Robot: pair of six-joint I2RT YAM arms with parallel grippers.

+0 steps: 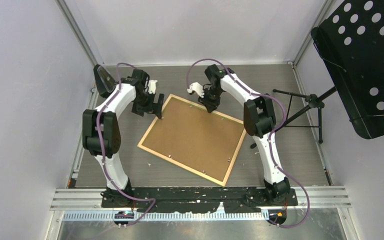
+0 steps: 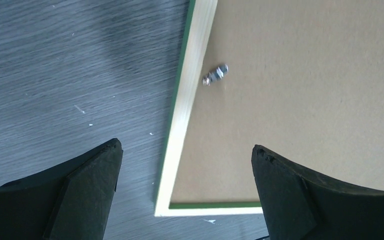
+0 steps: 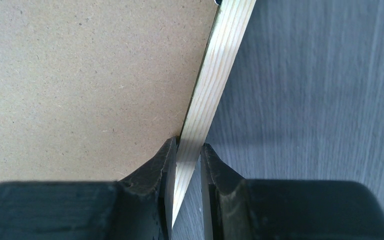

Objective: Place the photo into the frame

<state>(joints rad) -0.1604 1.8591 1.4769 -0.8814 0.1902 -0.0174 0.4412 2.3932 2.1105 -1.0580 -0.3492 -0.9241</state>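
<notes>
The frame [image 1: 181, 166] lies back-up and askew on the dark table, its light wood rail round a brown hardboard backing sheet [image 1: 192, 136]. The photo is hidden. My right gripper [image 1: 210, 107] is at the frame's far edge, and the right wrist view shows this gripper [image 3: 187, 146] shut on the wood rail [image 3: 220, 65], one finger on the backing [image 3: 80, 75] side. My left gripper [image 1: 158, 112] hangs open over the frame's left rail. In the left wrist view that gripper [image 2: 186, 148] straddles the rail [image 2: 195, 60], where a strip of green shows, touching nothing.
A small metal tab [image 2: 215, 74] sits at the backing's edge, with others near the front edge [image 1: 170, 155]. A black perforated music stand [image 1: 365, 65] on a tripod [image 1: 305, 107] stands at the right. Grey walls close in the left, back and right.
</notes>
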